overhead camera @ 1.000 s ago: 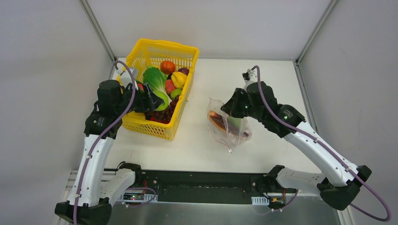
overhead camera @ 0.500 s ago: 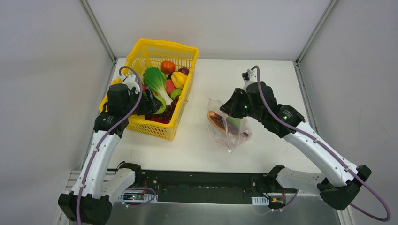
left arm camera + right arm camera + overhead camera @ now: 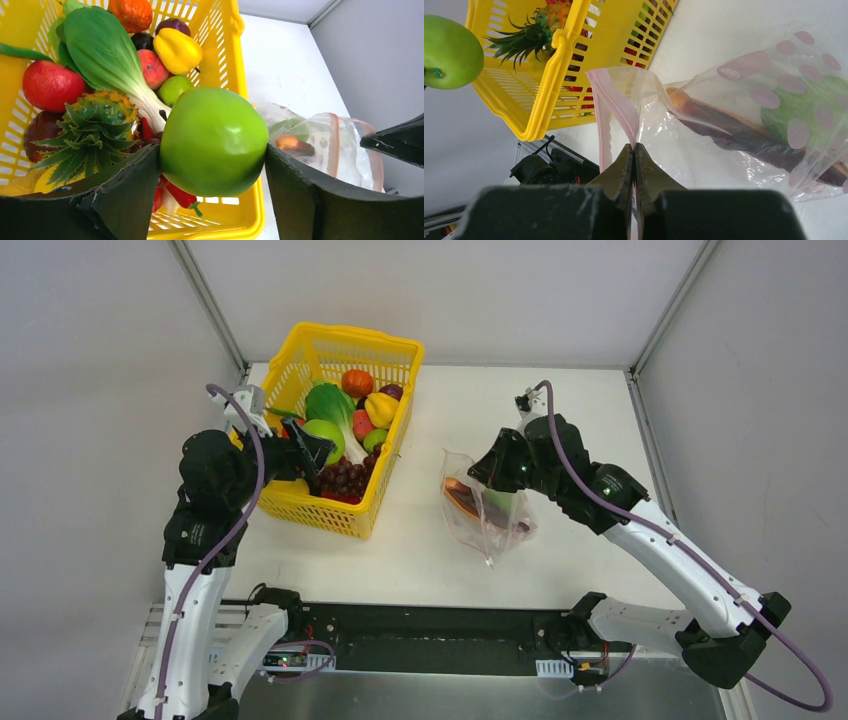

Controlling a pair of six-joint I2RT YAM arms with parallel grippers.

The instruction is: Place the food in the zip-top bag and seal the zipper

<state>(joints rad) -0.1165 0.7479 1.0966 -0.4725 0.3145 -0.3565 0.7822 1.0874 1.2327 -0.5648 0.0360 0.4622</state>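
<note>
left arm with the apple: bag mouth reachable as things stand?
Probably yes. The left gripper holds the green apple above the basket, only open tabletop separates basket and bag, and the right gripper pinches the bag's pink strip, holding its mouth up.

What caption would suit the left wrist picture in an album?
Left pincer grips a green apple above the yellow basket of toy produce, the clear bag lying beyond.

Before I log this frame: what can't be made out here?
- Right wrist view: zip-top bag runs off the right edge; crinkled, spotted plastic blurs the food inside.
- Left wrist view: green apple and left gripper hide the yellow basket's near contents.
- Top view: right gripper's pinch on the bag is covered by its own wrist.
</note>
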